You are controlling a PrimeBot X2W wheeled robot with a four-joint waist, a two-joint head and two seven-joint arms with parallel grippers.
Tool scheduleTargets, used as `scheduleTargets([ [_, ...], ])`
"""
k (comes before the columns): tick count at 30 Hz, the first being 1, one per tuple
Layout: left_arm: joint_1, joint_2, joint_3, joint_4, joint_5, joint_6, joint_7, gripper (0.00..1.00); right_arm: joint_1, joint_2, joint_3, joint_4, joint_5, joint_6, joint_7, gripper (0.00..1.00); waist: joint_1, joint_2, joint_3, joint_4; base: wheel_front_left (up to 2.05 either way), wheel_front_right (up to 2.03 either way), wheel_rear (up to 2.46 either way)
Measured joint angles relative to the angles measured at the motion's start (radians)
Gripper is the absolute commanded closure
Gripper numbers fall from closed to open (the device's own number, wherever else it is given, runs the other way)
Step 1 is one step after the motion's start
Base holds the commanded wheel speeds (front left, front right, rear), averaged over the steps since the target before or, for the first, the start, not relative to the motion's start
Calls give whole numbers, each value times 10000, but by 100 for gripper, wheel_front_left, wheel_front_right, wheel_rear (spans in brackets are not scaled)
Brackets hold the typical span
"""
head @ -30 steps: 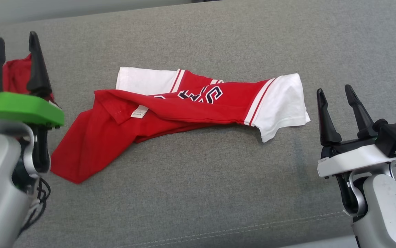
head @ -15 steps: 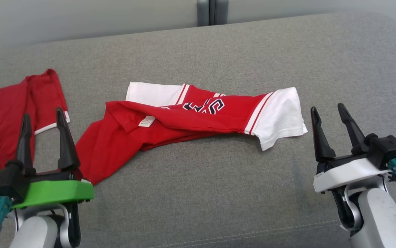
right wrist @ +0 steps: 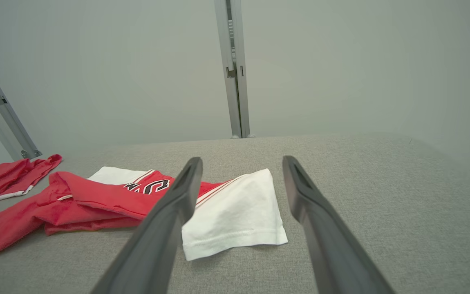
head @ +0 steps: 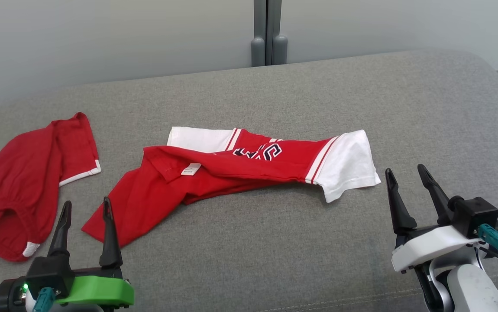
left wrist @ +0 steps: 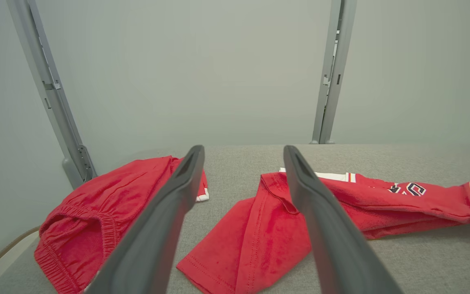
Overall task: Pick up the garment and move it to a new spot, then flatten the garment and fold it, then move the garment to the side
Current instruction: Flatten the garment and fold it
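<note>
lettering (head: 260,152) in navy and white crossed the red-and-white shirt (head: 231,173) at mid-frame, too folded to read; its white tag (head: 190,169) was illegible. the shirt lay rumpled on a grey cushion (head: 275,242), pale wall (head: 101,39) behind. left gripper (head: 86,201) and right gripper (head: 405,168) stood spread wide, empty, at the lower corners.

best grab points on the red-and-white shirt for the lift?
The right gripper suits the white sleeve, coming from the robot's right: its hem lies flat and free toward it. The left gripper suits the red bottom corner, from the near side, where it sticks out alone. The bunched middle of the shirt would likely drag folds.
</note>
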Motion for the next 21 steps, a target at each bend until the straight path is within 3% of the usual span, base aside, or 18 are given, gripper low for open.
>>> scheduleTargets([
  [21, 143, 142, -173, 6, 372, 35, 236, 0, 638, 52, 153, -451, -267, 0, 456, 0, 0, 0, -269, -50, 0, 0, 0],
])
